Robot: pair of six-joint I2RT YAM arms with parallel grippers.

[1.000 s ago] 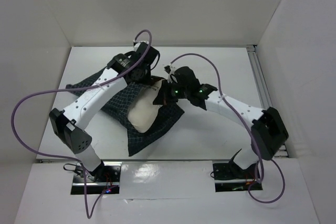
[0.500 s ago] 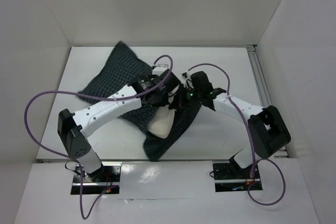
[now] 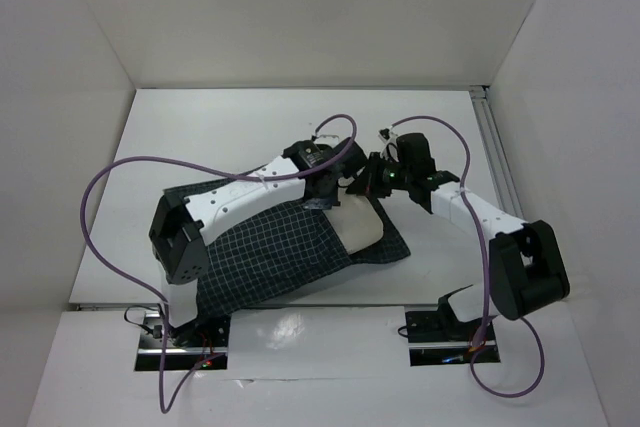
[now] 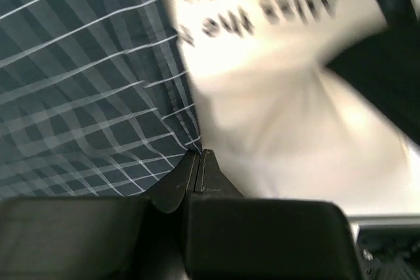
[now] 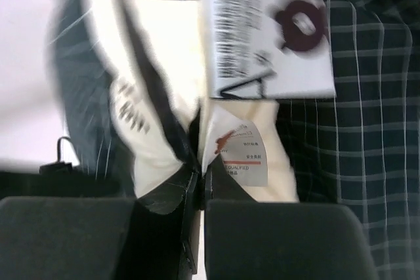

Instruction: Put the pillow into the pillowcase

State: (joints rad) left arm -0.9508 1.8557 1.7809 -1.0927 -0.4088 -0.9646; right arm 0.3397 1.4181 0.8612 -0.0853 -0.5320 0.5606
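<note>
Protruding from the one pillowcase (image 3: 270, 257) lies the one pillow (image 3: 358, 228).

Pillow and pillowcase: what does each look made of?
Pillowcase: thin woven cloth, matte dark navy with a fine white grid; it creases and lies limp. Pillow: soft stuffed cushion in matte cream fabric, bulging and folding; filling not visible. Its printed label looks like smooth paper or card, though blurred.

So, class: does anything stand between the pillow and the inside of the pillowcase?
No separate object blocks it. The pillow lies partly inside the pillowcase, its cream end poking out on the right arm's side. Only the left tool and right tool, both shut, crowd that open end.
</note>
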